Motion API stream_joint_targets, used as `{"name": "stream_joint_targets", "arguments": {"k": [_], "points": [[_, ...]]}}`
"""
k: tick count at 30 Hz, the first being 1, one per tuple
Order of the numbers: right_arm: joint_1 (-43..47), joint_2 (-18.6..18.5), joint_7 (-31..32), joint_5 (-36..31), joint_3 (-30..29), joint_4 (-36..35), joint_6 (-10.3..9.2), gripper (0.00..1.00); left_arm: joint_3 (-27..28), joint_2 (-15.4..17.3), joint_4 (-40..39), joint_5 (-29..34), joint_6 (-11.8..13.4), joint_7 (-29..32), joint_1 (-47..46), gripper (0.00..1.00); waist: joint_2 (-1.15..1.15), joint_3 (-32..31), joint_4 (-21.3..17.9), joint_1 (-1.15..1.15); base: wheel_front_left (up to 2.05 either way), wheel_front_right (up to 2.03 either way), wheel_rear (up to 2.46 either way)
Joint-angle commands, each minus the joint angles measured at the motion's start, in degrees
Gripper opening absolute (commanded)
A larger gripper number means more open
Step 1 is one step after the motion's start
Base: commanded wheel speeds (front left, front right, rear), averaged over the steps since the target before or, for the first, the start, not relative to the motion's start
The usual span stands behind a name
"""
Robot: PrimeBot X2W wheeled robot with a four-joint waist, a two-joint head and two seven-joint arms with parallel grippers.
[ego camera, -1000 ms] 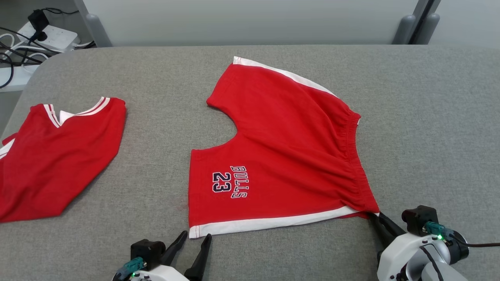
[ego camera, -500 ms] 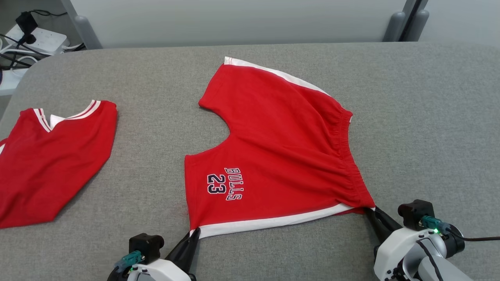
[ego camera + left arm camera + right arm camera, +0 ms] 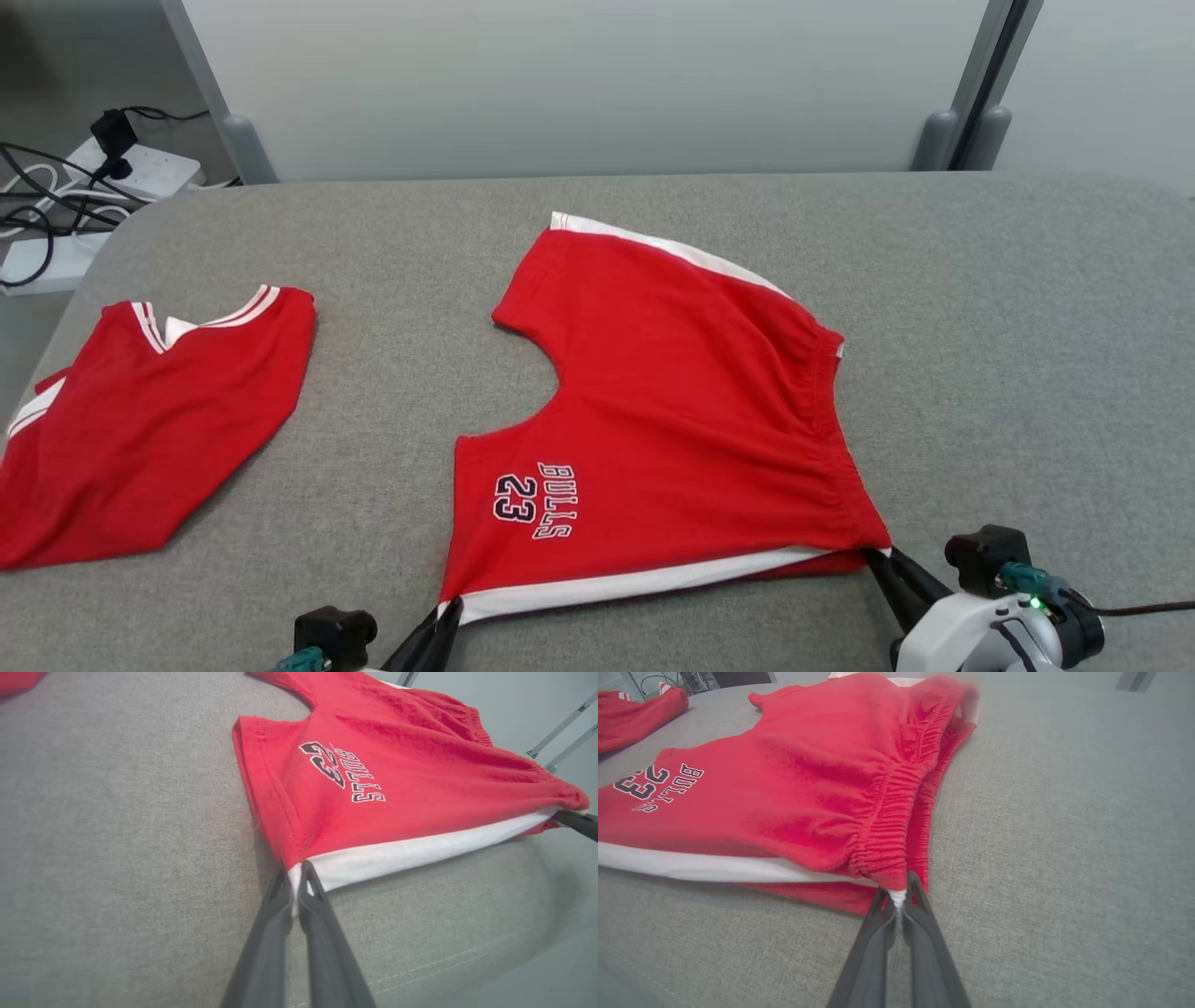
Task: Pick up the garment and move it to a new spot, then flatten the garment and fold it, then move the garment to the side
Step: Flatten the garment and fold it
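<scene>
The right gripper [image 3: 878,556] had long dark fingers [image 3: 898,579], a white wrist [image 3: 952,639], a black block [image 3: 985,557], a teal plug [image 3: 1022,579] and seemingly a cable [image 3: 1148,609].

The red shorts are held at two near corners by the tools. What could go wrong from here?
1. The left tool pinches only the tip of the white hem corner of the red shorts; it may slip out on lifting.
2. The right tool grips the gathered waistband corner, where a lower layer peeks out, so perhaps only one layer is caught.
3. The red jersey lies at the left; a move that way could overlap it.
</scene>
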Motion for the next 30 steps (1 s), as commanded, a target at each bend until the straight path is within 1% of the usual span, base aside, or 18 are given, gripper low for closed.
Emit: {"name": "stream_joint_targets", "arguments": {"k": [1,9,19,25,30], "points": [[0.7,-1.1,-0.78,0.44,0.81,-0.93,0.17,0.0,2.15,0.96,-0.96,-0.66,-0.4,-0.35,-0.47,0.0,0.0,-1.05,0.02,0.0,0.0,0.0,0.0],[2.78,-1.51,-0.78,1.38,0.88,-2.07,0.17,0.0,3.63,0.57,-1.02,0.22,-0.41,-0.35,1.69,0.0,0.0,-3.08,0.19,0.0,0.0,0.0,0.0],[4.96,-1.7,-0.78,1.41,0.75,-4.59,0.17,0.0,5.87,0.61,-1.9,1.9,-0.41,-0.35,3.7,0.0,0.0,-4.13,0.04,0.0,0.0,0.0,0.0],[5.63,-2.08,-0.78,1.74,-1.25,-7.49,0.17,0.0,6.94,0.93,-5.71,3.63,-0.41,-0.35,3.1,0.0,0.0,-3.46,0.06,0.0,0.0,0.0,0.0],[3.36,-1.73,-0.78,0.28,-3.7,-9.33,0.17,0.0,8.97,1.65,-9.33,5.54,-0.41,-0.35,-1.04,0.0,0.0,-1.65,-0.29,0.0,0.0,0.0,0.0]]}}
